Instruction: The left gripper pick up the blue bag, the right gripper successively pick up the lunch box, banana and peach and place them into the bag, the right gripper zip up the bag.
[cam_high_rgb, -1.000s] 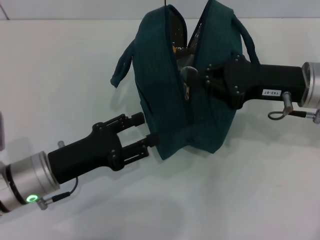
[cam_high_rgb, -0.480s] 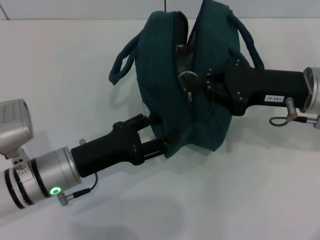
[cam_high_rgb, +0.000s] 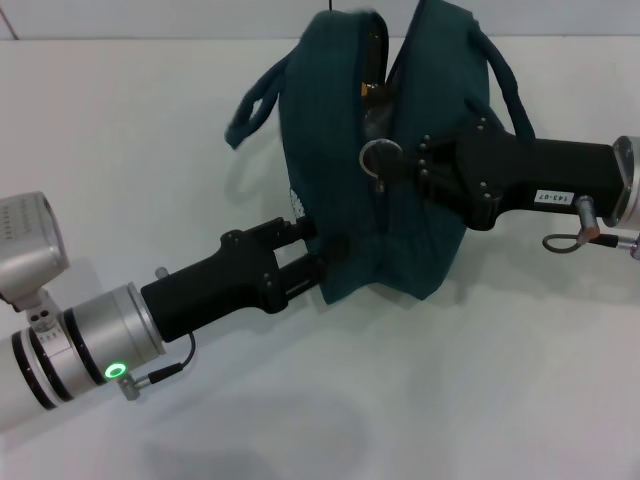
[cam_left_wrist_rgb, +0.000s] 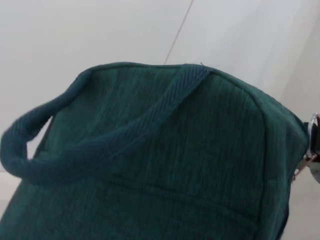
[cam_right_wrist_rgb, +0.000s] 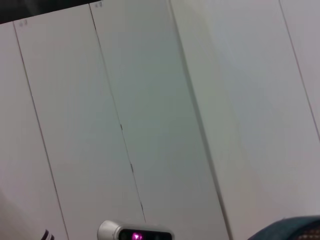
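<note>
while my left tool (cam_high_rgb: 318, 246) closes on the blue bag (cam_high_rgb: 330, 150) at its lower edge, my right tool (cam_high_rgb: 400, 165) grips the zip ring (cam_high_rgb: 378, 157); the zip's half open.

Upright teal blue bag (cam_high_rgb: 330, 160), half-zipped

White arm label (cam_high_rgb: 547, 198) — digits illegible

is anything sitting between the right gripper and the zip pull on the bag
Nothing visible does. In the head view the right gripper is already right at the ring pull on the blue bag, with no gap or object between them. The left gripper is closing on the bag's lower edge, away from the zip.
</note>
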